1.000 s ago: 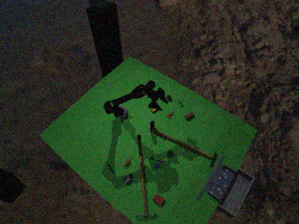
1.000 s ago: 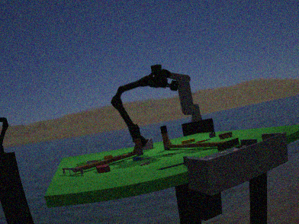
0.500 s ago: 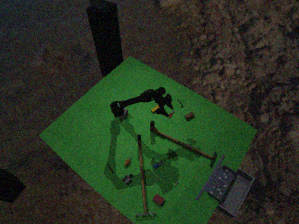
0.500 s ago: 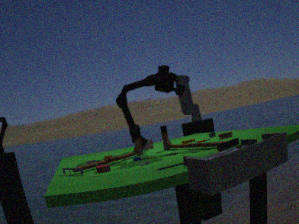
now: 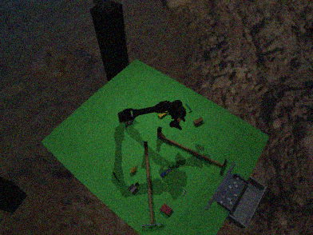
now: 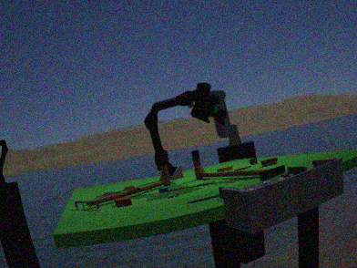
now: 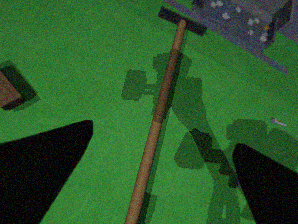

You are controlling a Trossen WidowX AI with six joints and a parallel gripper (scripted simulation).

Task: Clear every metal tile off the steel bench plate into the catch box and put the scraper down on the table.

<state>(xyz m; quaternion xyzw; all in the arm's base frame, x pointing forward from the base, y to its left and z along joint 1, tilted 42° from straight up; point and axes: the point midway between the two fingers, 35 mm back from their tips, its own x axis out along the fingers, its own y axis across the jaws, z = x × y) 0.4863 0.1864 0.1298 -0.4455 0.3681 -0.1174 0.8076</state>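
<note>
The scraper (image 5: 192, 149) (image 6: 232, 173) (image 7: 150, 145) lies on the green table, with a brown handle and a dark crosswise blade near the steel plate. A dark upright piece stands at its other end. The plate (image 5: 229, 204) (image 7: 240, 30) bears several small pale tiles. The catch box (image 5: 249, 204) (image 6: 282, 196) adjoins its far side; its inside is not clear. My gripper (image 5: 178, 121) (image 6: 201, 118) (image 7: 162, 138) is open and empty, pointing down high above the table. In the wrist view the handle runs between the two dark fingers, well below them.
A second long-handled tool (image 5: 149, 184) (image 6: 132, 189) with a frame-like head lies on the table. A red block (image 5: 166, 209) (image 6: 123, 201), a brown block (image 5: 198, 121) (image 7: 9, 92), a yellow piece (image 5: 161, 115) and a blue piece (image 5: 164, 173) lie around. Arm shadows cross the table.
</note>
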